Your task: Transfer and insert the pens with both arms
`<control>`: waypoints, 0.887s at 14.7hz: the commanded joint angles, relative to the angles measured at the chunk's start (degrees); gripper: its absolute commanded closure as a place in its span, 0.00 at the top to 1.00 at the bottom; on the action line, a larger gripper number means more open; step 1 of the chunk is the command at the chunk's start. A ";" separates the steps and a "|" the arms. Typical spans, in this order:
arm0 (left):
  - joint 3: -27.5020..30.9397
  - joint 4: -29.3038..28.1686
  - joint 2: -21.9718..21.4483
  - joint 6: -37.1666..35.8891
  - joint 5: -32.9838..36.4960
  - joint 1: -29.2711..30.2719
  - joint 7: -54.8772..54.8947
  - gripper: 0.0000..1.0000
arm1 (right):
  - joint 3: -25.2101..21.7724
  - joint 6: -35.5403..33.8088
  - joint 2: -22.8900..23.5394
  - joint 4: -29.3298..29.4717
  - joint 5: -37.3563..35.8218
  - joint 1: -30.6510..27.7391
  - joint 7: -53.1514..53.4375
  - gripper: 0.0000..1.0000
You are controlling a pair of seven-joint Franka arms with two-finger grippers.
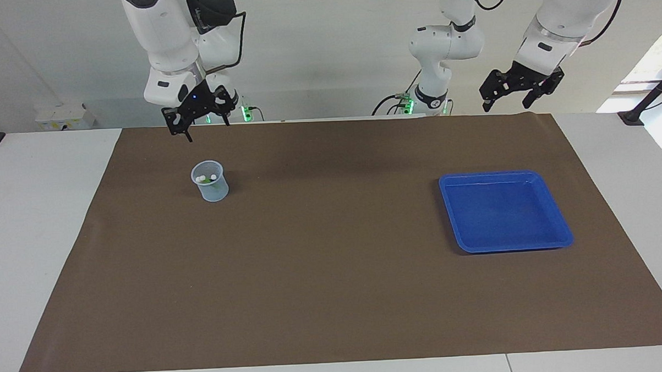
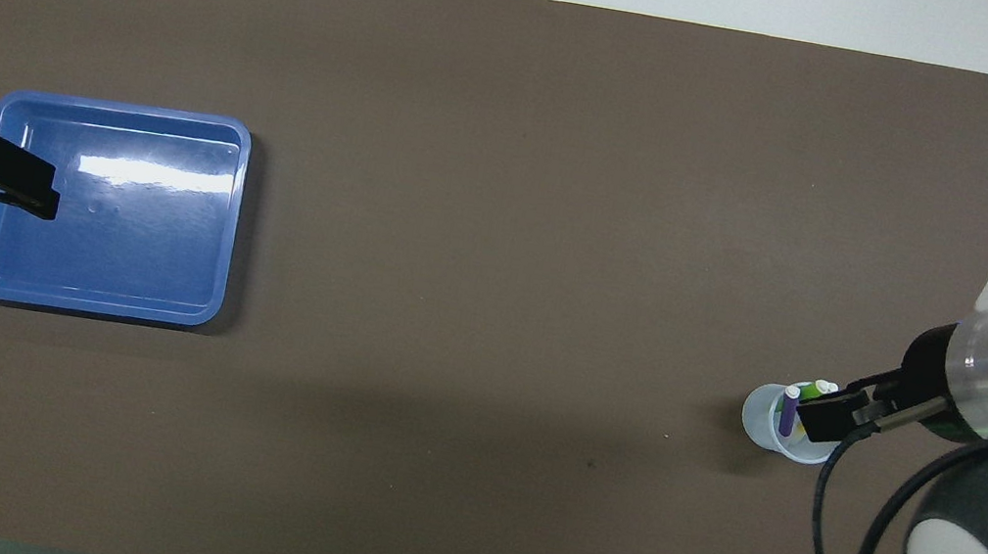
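Note:
A clear plastic cup stands on the brown mat toward the right arm's end; it also shows in the overhead view. The pens stand in it with pale ends up: the purple pen, the green pen, and the yellow one mostly hidden. My right gripper hangs open and empty in the air above the cup, clear of it, and partly covers it in the overhead view. My left gripper is open and empty, raised over the blue tray's edge.
An empty blue tray lies on the mat toward the left arm's end, and also shows in the overhead view. A smaller white arm with a green-lit base stands at the robots' edge. The brown mat covers most of the table.

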 commanded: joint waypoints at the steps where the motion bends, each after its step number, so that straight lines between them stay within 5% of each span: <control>1: 0.27 -0.35 -0.21 1.15 -0.62 -0.01 -0.88 1.00 | 0.34 -5.85 5.30 10.42 -3.82 -3.96 0.70 1.00; 6: 0.18 -0.53 0.14 1.33 2.19 -0.62 -0.70 1.00 | -0.09 -7.17 8.89 13.58 -5.43 -3.97 3.69 1.00; 13: -0.17 -0.62 0.14 1.85 1.57 -0.36 -1.06 1.00 | -12.64 -7.88 9.35 13.61 -5.26 5.86 10.46 1.00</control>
